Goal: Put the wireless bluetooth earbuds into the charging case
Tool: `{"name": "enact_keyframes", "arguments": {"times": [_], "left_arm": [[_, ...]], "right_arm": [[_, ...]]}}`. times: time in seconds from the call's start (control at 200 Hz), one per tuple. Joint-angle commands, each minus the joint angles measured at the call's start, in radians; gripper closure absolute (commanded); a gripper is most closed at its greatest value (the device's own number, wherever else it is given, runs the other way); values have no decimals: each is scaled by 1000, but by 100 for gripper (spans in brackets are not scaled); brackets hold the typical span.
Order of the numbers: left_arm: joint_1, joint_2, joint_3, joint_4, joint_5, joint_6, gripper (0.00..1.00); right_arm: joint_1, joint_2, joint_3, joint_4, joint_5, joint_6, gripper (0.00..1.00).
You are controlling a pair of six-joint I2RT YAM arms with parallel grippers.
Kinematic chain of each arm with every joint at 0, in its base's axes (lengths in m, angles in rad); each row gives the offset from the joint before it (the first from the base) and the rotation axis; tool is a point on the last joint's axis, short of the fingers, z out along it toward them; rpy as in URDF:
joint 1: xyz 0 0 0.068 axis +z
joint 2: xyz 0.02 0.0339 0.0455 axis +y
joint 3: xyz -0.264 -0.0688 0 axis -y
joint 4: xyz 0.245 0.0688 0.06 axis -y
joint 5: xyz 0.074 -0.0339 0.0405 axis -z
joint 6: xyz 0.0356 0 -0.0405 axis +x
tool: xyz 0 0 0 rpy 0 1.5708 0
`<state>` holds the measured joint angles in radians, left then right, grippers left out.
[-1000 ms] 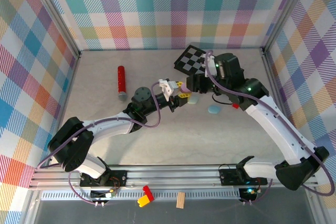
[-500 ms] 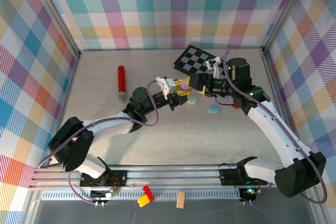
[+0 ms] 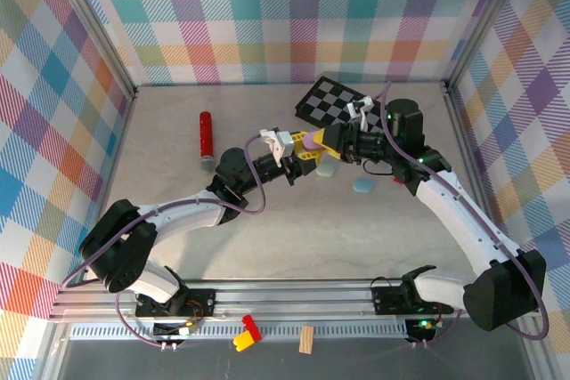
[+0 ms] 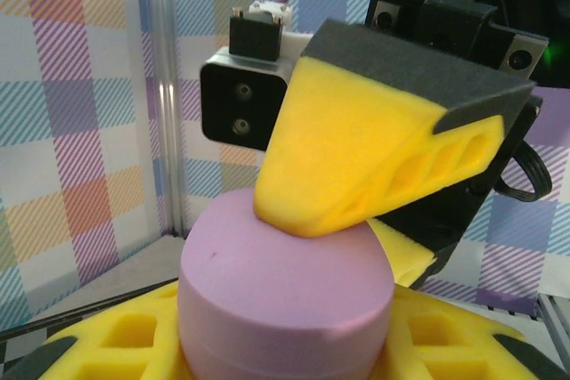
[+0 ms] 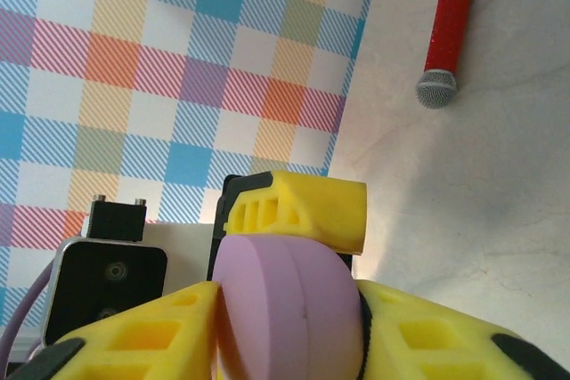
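Observation:
A purple pebble-shaped charging case is held up above the table between the two arms. My left gripper is shut on it, its yellow fingers flanking the case from below. My right gripper is shut on the same case, with its yellow pads pressing both sides. One right finger lies across the top of the case in the left wrist view. The case's seam is closed. The earbuds are out of view.
A mint case, a pale blue case and a small red piece lie on the table under the right arm. A checkerboard sits behind. A red microphone lies at left. Bricks rest past the front rail.
The right gripper turned beside the left gripper and now grips the purple case too. The left gripper rose and shifted slightly left with the case.

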<state>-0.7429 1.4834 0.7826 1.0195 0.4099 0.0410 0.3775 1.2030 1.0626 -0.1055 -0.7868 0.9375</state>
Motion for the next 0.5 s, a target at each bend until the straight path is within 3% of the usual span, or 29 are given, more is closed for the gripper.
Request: {"name": "enact_keyframes", "arguments": {"times": [0.0, 0.15, 0.25, 0.495], "left_arm": [[3, -28, -2, -2, 24, 2, 62], [5, -50, -18, -42, 10, 23, 61], [11, -69, -35, -83, -1, 37, 55], [21, -169, -108, -230, 17, 80, 18]], "right_arm": [[-1, 0, -13, 72, -37, 37, 69], [-15, -12, -34, 71, -7, 47, 81], [-28, -25, -65, 89, 9, 72, 84], [-50, -71, -148, 94, 88, 77, 90]]}}
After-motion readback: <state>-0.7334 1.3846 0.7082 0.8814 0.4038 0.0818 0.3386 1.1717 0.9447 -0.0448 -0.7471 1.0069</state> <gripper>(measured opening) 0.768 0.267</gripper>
